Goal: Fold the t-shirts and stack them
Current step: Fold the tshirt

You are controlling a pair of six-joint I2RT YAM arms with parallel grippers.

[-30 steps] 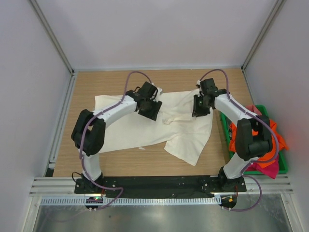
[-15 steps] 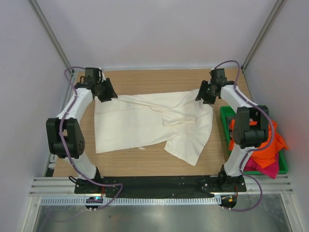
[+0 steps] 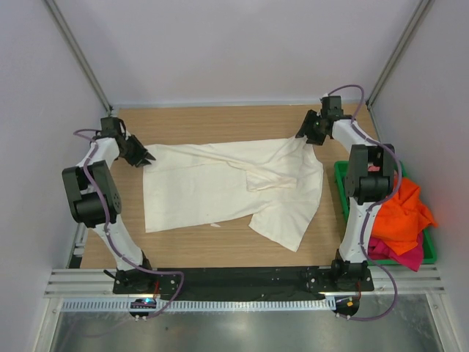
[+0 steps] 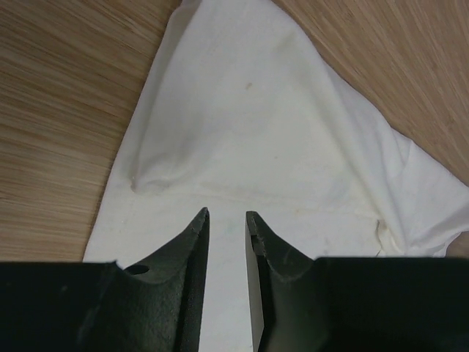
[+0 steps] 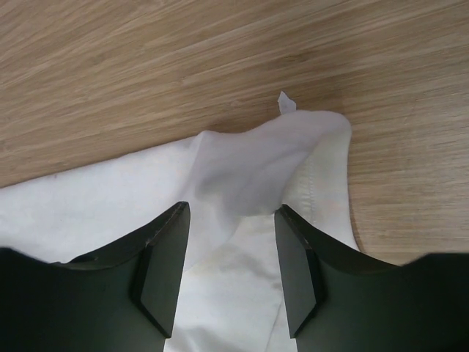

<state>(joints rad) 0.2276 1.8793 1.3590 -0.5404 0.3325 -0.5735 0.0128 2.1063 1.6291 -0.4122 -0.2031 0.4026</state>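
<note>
A large cream-white t-shirt [image 3: 220, 191] lies spread, with wrinkles, across the wooden table. My left gripper [image 3: 144, 158] is at its far-left corner. In the left wrist view this gripper [image 4: 227, 214] hovers over the white cloth [image 4: 256, 110], its jaws a narrow gap apart with nothing pinched. At the shirt's far-right corner is my right gripper [image 3: 306, 136]. From the right wrist, that gripper [image 5: 233, 209] stands open, straddling a raised hump of the hem corner [image 5: 249, 169]. An orange t-shirt [image 3: 399, 213] and a magenta one [image 3: 399, 255] are heaped at the right.
A green bin [image 3: 341, 192] at the table's right edge holds the coloured shirts. Bare wood [image 3: 220, 121] runs behind the cream shirt up to the back wall. Side walls and metal frame posts close in both sides.
The left arm swung outward from near the shirt's middle to its far-left corner, the right arm moved along the right side to the far-right corner, and the cloth lies much as before. The right jaws opened wider. The left jaws narrowed.
</note>
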